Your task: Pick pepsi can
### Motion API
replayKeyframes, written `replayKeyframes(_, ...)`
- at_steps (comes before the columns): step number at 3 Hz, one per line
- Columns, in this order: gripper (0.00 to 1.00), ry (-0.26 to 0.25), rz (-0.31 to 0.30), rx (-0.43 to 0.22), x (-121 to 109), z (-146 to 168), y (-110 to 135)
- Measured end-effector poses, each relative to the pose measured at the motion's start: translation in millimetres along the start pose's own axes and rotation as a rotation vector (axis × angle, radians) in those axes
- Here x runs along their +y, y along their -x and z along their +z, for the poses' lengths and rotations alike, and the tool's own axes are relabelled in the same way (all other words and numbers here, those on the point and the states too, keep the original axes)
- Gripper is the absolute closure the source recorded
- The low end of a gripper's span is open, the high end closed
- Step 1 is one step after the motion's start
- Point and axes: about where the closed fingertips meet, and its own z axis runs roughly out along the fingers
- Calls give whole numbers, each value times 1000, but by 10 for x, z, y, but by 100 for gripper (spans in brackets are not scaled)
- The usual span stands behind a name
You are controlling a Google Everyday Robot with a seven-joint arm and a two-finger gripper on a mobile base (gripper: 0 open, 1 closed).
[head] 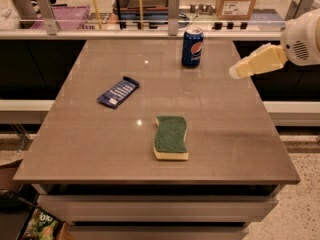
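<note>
A: Item one, the gripper?

B: Cream-coloured, on a white arm that enters from the right. It hangs above the right edge of the table, towards the far right corner. Whether it is apart or together, I cannot tell. It holds nothing and touches nothing.

A: Item two, the pepsi can?

B: Dark blue with a silver top, upright. It stands close to the far edge, a little right of that edge's middle. The gripper is to its right, near but clearly apart from it, with bare tabletop between them.

A: Other entries on the top?

B: One flat blue snack wrapper, lying at an angle in the left half, nearer the left edge than the can is. One sponge, green face up over a yellow base, around the middle and towards the near edge. Both lie well apart from the can.

A: Edges and open room?

B: The strip along the right edge is bare from the far right corner to the near right corner. A low rail with upright posts runs just behind the far edge, close behind the can.
</note>
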Motion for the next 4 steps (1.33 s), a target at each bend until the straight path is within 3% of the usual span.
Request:
replayKeyframes(1,0,-10,40,-85,-66,260,130)
replayKeyframes(2,0,-10,40,-85,-65,259,130)
replayKeyframes(4,0,36,97,-211,-85,758,329)
